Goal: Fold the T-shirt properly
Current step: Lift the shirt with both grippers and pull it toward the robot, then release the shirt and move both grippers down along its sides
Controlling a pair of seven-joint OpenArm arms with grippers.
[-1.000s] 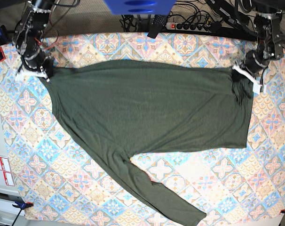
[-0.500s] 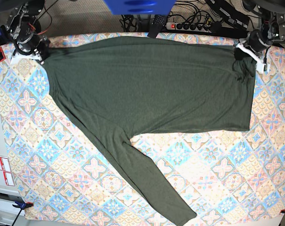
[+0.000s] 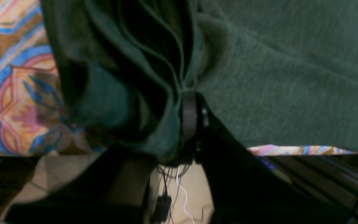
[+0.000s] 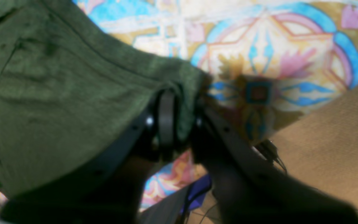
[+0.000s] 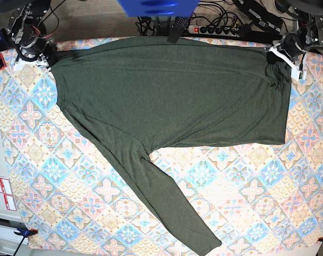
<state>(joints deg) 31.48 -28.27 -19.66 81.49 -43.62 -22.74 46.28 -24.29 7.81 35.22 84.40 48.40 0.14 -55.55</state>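
Fingers point(image 3: 189, 118) of left gripper point(image 5: 285, 57) clamped on T-shirt point(image 5: 172, 101) at 2 o'clock; right fingers point(image 4: 166, 121) pinching fabric at 10 o'clock on bench point(image 5: 247, 202).

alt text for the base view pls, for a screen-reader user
A large dark olive-green long-sleeved knit shirt lies spread across a colourful tile-patterned table cover, one sleeve trailing toward the near edge. The right gripper and left gripper each meet a far corner of the shirt.
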